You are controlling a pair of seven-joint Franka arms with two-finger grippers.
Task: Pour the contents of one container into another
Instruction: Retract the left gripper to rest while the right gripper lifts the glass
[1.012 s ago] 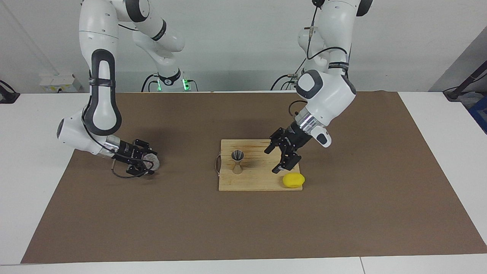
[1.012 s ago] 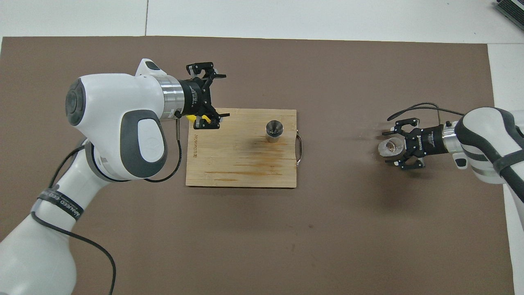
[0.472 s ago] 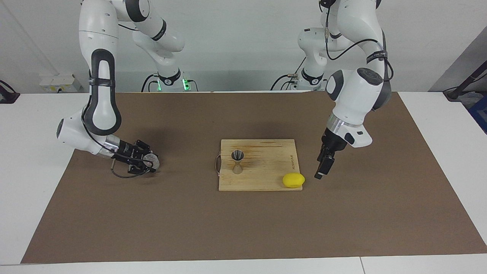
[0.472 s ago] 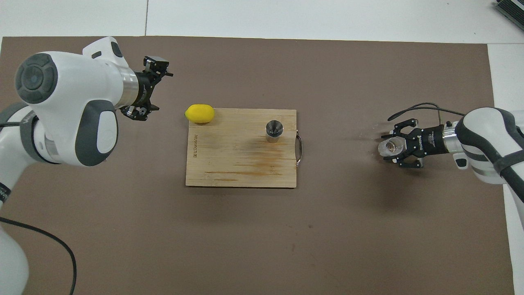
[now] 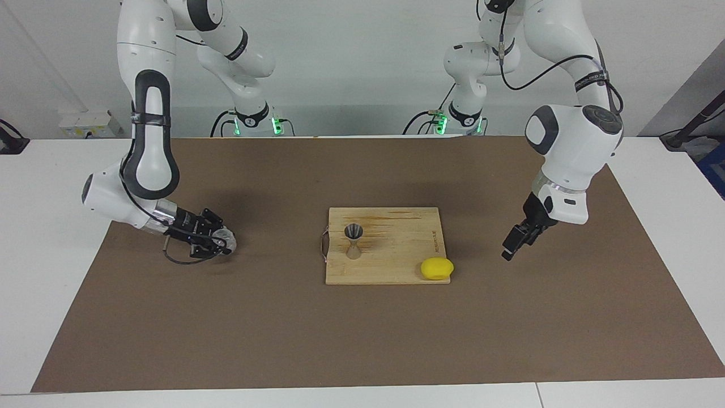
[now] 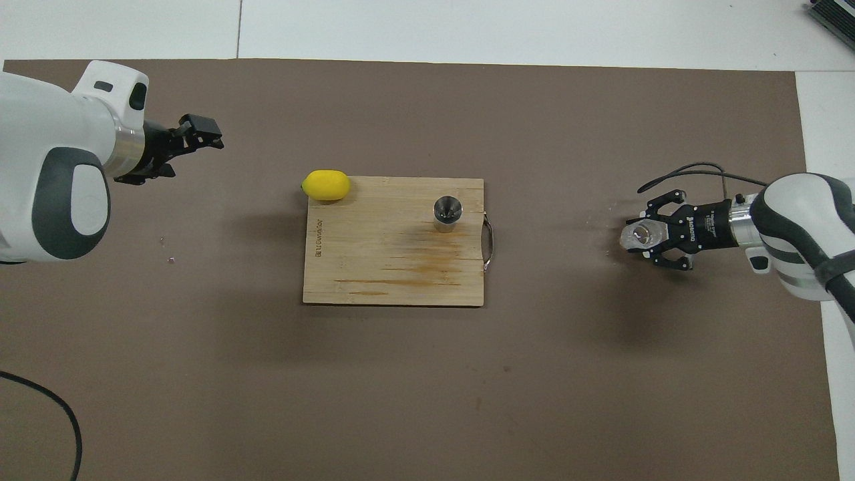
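Glass cup: clear and ribbed, upright with its mouth up, low over the brown mat near the mat's edge at the right arm's end. I cannot tell whether its base rests on the mat.
Right gripper: slants downward, reaching in from the right arm's end. Its jaws pinch the cup from two sides.
Wooden board: sits at the middle of the mat, its wire handle on the edge that faces the cup.
Metal jigger: stands upright on the board, just inside the handle edge, open cone up and long axis vertical. It is well apart from the cup.
Key relation: from the pinched cup, the jigger lies toward the middle of the table, along the table's length and about as near to the robots. The handle edge comes first on that line. The right arm is the nearer one and already has the cup.
Judged next move: carry the cup over the jigger's narrow mouth, then tip it. The small opening leaves little room for error.
Lemon: on the board's corner farther from the robots, at the left arm's end.
Left gripper: is moving away over bare mat past the lemon, jaws spread, holding nothing.
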